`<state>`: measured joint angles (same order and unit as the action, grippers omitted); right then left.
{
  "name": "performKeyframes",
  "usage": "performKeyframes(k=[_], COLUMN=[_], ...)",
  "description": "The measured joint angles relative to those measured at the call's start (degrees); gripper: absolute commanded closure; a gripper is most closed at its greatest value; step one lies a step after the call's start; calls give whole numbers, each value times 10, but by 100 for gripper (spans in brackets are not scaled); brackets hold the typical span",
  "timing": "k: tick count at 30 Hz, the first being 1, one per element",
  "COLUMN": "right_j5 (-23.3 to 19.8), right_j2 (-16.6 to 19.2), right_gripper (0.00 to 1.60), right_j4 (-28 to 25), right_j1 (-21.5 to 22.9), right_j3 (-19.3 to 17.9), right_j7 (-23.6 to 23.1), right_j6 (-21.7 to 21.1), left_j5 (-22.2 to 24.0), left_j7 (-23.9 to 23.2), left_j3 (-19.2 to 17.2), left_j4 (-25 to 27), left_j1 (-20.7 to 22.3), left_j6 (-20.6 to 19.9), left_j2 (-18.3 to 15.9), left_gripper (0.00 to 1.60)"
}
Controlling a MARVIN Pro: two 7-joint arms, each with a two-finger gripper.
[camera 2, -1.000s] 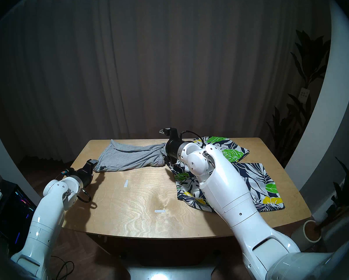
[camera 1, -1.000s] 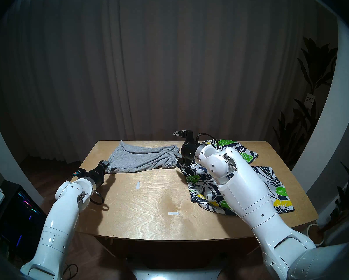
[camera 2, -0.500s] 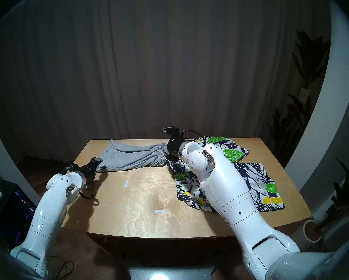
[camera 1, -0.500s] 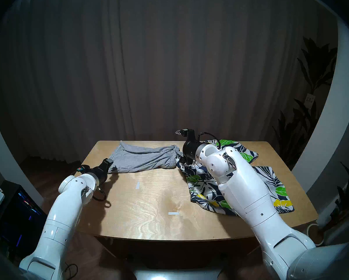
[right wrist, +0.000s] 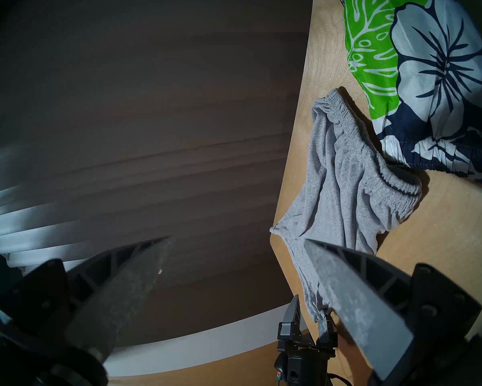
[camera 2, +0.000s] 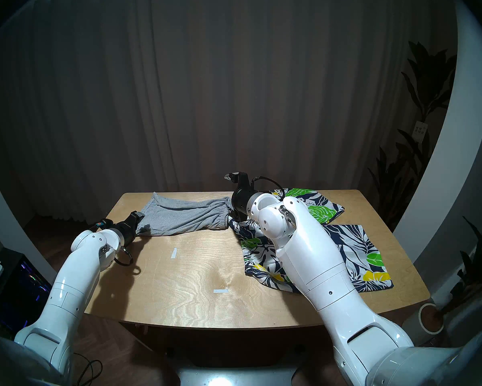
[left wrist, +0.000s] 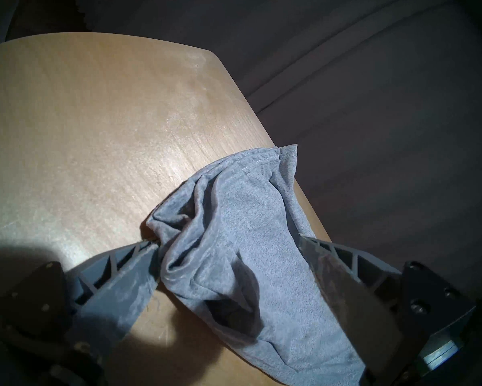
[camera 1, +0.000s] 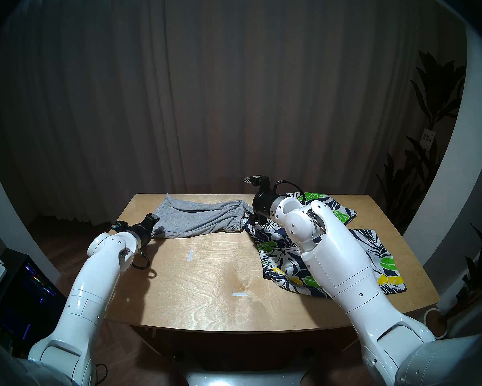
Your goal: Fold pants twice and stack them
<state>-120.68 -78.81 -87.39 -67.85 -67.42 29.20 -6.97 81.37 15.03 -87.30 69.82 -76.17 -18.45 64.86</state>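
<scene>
The left end effector (left wrist: 228, 243) is spread around the grey shorts' (camera 1: 198, 217) left-edge corner; the right end effector (right wrist: 237, 243) is spread above the surface's (camera 1: 206, 279) far edge.

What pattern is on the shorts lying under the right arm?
Navy-and-white floral shorts with green leaves, clearest in the right wrist view.

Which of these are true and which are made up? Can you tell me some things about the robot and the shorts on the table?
1. The left gripper is open around a corner of the grey shorts. True.
2. The flowery shorts lie folded on top of the grey shorts. False: they lie spread out beside them.
3. The right gripper is open. True.
4. The right gripper is squeezing the flowery shorts. False: it holds nothing.
</scene>
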Motion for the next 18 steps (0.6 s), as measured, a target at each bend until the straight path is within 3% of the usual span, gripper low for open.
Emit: performKeyframes(k=[12,13,15,16,17,18], right_j5=[-1,-1,-1,-2,-2,-2], right_j2=[-1,-1,-1,-1,-1,-2], right_gripper=[0,0,0,0,0,0], right_j4=[6,7,7,7,7,8], right_j1=[4,4,4,4,5,5], right_j3=[-4,-4,-5,-5,-5,-6], right_j7=[-3,-3,-4,-4,-4,-5], right_j6=[0,0,-1,-1,-2,-2], left_j5=[-16,-17,-19,-21,-23,-24], left_j7=[-20,-21,-23,-23,-23,-23], left_j3=[19,21,23,25,27,29], left_j4=[-44,-48,-53,-57,-63,-67], left_j1=[38,42,46,48,50,51], left_j6=[-4,-4,-5,-5,-6,-7], left_j2=[5,5,6,6,7,7], left_gripper=[3,21,34,50,92,99])
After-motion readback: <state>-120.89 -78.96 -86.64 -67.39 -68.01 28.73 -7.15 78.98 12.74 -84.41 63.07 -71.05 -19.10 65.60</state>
